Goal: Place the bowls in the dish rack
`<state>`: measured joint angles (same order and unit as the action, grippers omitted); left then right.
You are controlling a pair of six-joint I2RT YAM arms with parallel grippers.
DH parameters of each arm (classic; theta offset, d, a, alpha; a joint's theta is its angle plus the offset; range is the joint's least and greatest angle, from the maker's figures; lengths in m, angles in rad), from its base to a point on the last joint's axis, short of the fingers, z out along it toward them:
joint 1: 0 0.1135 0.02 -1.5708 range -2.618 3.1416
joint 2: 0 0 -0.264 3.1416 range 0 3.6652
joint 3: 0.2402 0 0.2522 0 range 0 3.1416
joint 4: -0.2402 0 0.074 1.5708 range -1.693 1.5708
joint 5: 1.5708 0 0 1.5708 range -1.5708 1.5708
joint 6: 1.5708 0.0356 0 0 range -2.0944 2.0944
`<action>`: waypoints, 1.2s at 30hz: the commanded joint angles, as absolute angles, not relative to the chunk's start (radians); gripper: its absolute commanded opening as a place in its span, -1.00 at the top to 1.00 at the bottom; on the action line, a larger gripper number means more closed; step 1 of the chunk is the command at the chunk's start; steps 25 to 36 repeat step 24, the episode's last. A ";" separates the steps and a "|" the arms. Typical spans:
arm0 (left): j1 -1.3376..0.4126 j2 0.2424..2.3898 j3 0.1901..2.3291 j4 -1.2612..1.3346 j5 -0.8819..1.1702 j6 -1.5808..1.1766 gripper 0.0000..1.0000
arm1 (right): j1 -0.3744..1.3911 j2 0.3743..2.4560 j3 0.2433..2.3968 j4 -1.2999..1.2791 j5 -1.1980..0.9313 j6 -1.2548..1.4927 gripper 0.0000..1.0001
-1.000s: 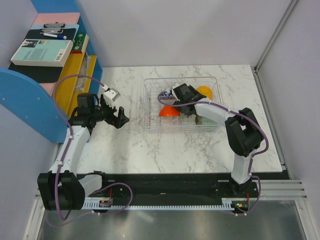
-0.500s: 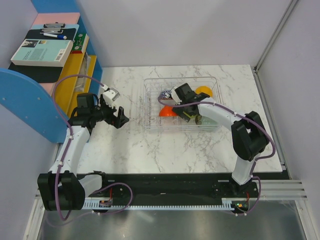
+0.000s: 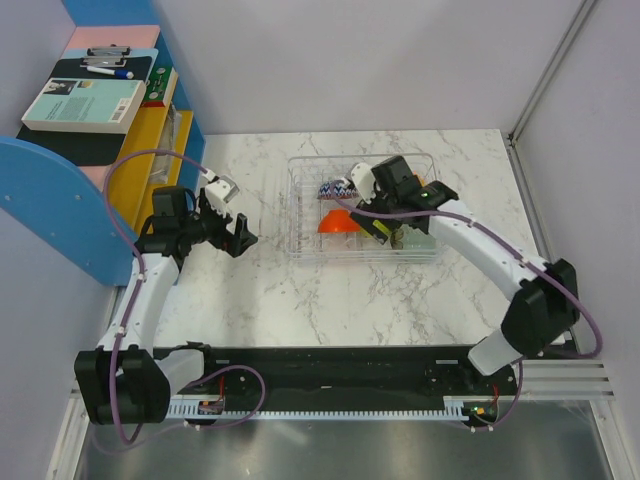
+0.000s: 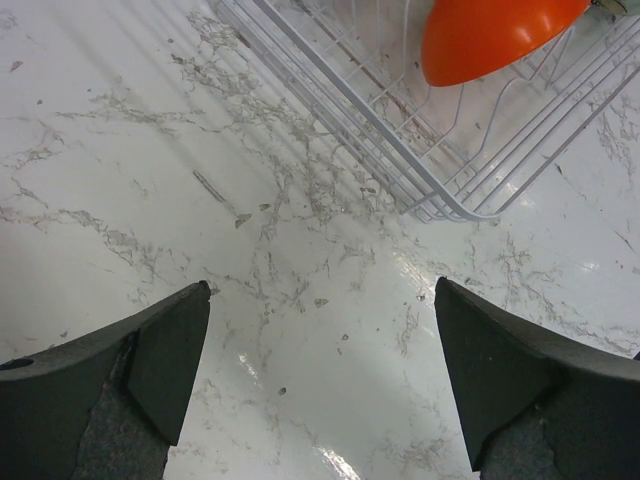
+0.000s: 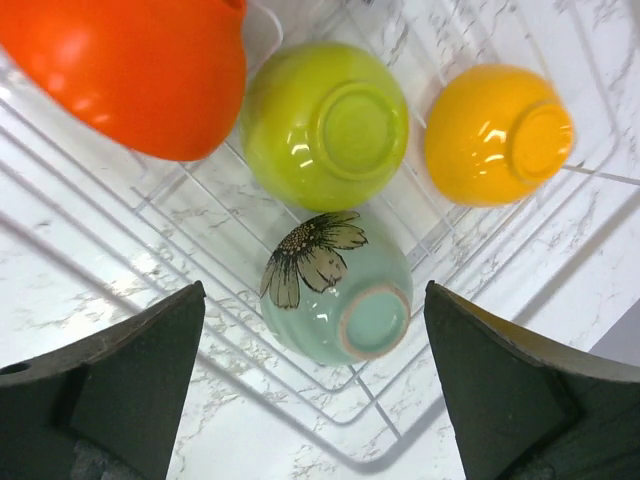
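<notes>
Five bowls: one red-orange bowl [image 5: 130,70], one lime green bowl [image 5: 325,125], one yellow-orange bowl [image 5: 497,133], one pale mint bowl [image 5: 335,290], and one zigzag bowl [image 3: 335,189], half hidden, so probably a bowl. One dish rack [image 3: 362,257]. Two grippers: left gripper [image 4: 320,335], right gripper [image 5: 315,300].

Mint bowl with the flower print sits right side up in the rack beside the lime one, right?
No. The mint bowl is in the dish rack beside the lime bowl, but bottom up: the right wrist view shows its foot ring.
</notes>
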<state>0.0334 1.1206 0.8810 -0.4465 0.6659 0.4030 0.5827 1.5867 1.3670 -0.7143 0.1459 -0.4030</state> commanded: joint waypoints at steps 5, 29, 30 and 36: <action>0.040 1.055 0.917 -0.448 0.739 0.446 -0.99 | 0.450 1.316 1.471 -0.821 -0.241 -0.367 -0.95; 0.040 0.953 1.020 -0.558 0.893 0.469 -0.99 | 0.356 1.112 1.351 -0.735 -0.236 -0.356 -0.95; 0.040 0.953 1.020 -0.558 0.893 0.469 -0.99 | 0.356 1.112 1.351 -0.735 -0.236 -0.356 -0.95; 0.040 0.953 1.020 -0.558 0.893 0.469 -0.99 | 0.356 1.112 1.351 -0.735 -0.236 -0.356 -0.95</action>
